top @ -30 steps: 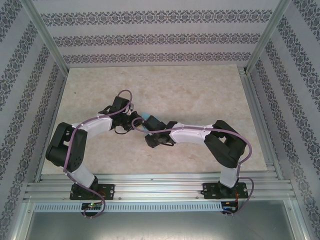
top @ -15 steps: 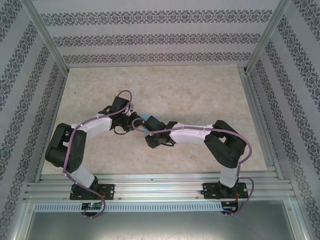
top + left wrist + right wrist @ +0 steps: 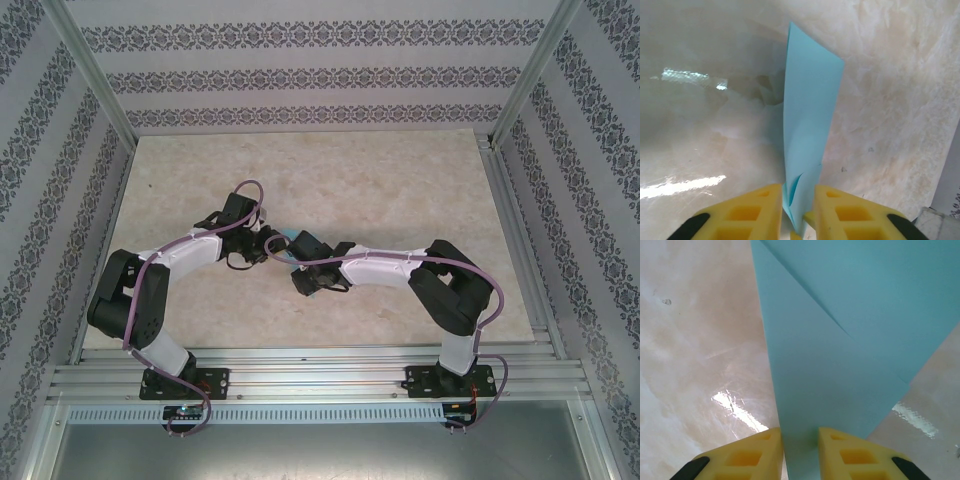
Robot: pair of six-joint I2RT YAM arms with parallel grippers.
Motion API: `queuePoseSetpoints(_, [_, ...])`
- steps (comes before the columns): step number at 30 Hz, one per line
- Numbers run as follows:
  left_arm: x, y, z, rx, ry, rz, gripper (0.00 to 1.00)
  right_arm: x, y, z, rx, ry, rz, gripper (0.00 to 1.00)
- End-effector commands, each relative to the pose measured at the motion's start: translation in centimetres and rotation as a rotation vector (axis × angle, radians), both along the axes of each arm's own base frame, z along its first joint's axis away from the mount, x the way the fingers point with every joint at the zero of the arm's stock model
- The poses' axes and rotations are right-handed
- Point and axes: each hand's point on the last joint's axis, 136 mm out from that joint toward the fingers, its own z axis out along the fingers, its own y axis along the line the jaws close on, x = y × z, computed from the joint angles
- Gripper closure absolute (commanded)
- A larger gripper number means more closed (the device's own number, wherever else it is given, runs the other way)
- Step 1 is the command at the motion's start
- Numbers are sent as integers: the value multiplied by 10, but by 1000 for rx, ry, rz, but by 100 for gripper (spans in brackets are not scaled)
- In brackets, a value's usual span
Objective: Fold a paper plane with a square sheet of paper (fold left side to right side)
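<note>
The turquoise sheet of paper (image 3: 282, 237) sits mid-table, folded, and the two wrists cover most of it. In the left wrist view a narrow creased part of the paper (image 3: 810, 100) stands up on edge. It runs loosely through the gap of my left gripper (image 3: 799, 212), whose yellow fingers (image 3: 755, 210) are a little apart. In the right wrist view the paper (image 3: 840, 365) spreads as a flat layered wedge with a diagonal crease. My right gripper (image 3: 800, 452) is set down over its near end, jaws slightly apart and paper filling the gap.
The beige marbled table (image 3: 400, 180) has aluminium rails along its right and near edges (image 3: 320, 375). Patterned walls enclose the back and sides. Both arms meet at mid-table, the left gripper (image 3: 266, 240) close beside the right gripper (image 3: 298, 244).
The left arm's elbow has shifted slightly left and down. The right arm and the paper have stayed where they were.
</note>
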Motion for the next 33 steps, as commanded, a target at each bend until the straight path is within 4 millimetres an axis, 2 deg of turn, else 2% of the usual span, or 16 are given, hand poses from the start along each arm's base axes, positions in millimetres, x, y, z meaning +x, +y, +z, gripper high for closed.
queuePoseSetpoints(1, [-8,3,-1,12,5,-12,74,0,-1,1,5,2,14,75])
queuePoseSetpoints(14, [-8,-16,-5,-58,19,-46,79,-1,0,-1,7,9,16,75])
queuePoseSetpoints(33, [-6,-18,-5,-36,14,-56,87,-2,-2,-3,-6,13,20,75])
